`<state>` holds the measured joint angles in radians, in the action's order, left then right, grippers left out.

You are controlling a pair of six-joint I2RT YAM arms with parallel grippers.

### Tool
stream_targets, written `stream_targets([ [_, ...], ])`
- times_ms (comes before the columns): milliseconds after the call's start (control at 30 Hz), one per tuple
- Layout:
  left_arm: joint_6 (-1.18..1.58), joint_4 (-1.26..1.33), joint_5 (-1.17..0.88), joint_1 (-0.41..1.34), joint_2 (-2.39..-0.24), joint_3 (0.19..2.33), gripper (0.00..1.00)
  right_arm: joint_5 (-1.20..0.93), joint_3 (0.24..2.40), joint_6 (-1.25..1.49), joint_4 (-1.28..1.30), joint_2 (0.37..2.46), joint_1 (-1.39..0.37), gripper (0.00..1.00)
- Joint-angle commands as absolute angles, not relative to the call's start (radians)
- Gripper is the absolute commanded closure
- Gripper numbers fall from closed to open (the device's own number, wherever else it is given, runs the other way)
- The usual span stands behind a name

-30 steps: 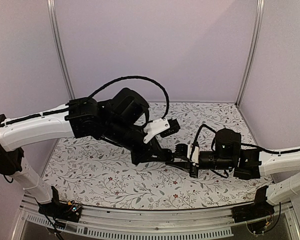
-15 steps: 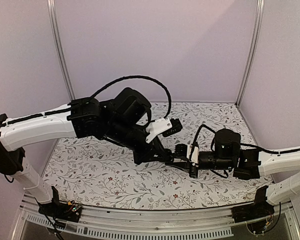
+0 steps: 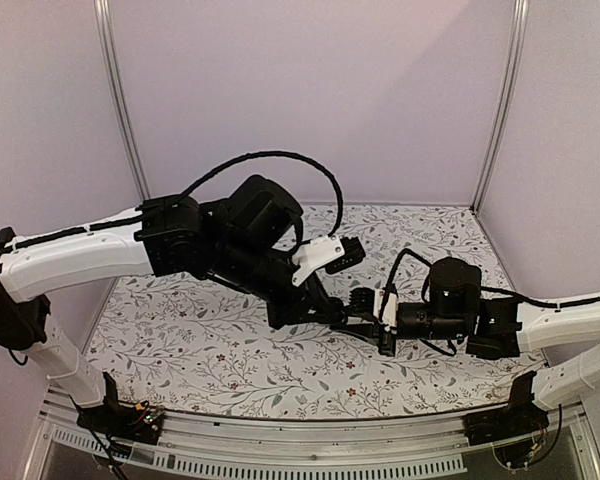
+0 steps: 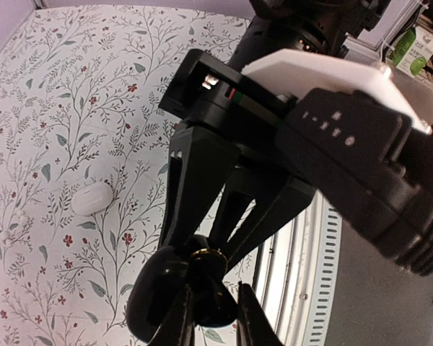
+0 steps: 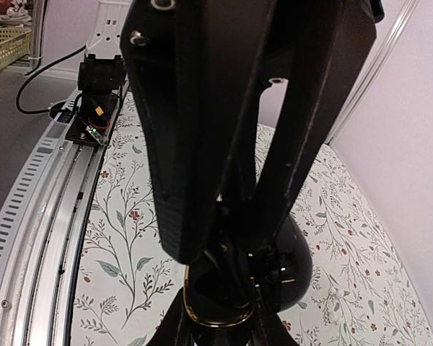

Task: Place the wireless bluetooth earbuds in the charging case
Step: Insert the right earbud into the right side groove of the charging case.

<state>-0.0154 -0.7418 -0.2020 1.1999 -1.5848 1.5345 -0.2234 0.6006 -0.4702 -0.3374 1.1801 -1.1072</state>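
Two grippers meet; your right gripper (image 5: 220, 321) clamps the black case (image 5: 285, 268); your left gripper (image 4: 215, 313) sits at its rim, nearly closed.

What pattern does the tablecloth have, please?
Tablecloth: white, leafy sprigs, small red flowers; left wrist view.

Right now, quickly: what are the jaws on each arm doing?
Left gripper: jaws nearly together at the charging case; whether they grip it cannot be told.
Right gripper: jaws closed on the charging case.

Lilac walls (image 3: 310, 90) enclose a floral-patterned table (image 3: 180, 340)
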Motion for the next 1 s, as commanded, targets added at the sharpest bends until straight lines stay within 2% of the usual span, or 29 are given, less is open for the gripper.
stream_targets([
  [0,-0.016,-0.731,-0.204,1.213,-1.588,1.528,0.97,-0.245,0.594,-0.466,-0.365,1.173,-1.119,1.00],
  [967,-0.011,-0.745,-0.189,1.218,-1.612,1.540,0.97,-0.263,0.592,-0.458,-0.378,1.153,-1.118,1.00],
])
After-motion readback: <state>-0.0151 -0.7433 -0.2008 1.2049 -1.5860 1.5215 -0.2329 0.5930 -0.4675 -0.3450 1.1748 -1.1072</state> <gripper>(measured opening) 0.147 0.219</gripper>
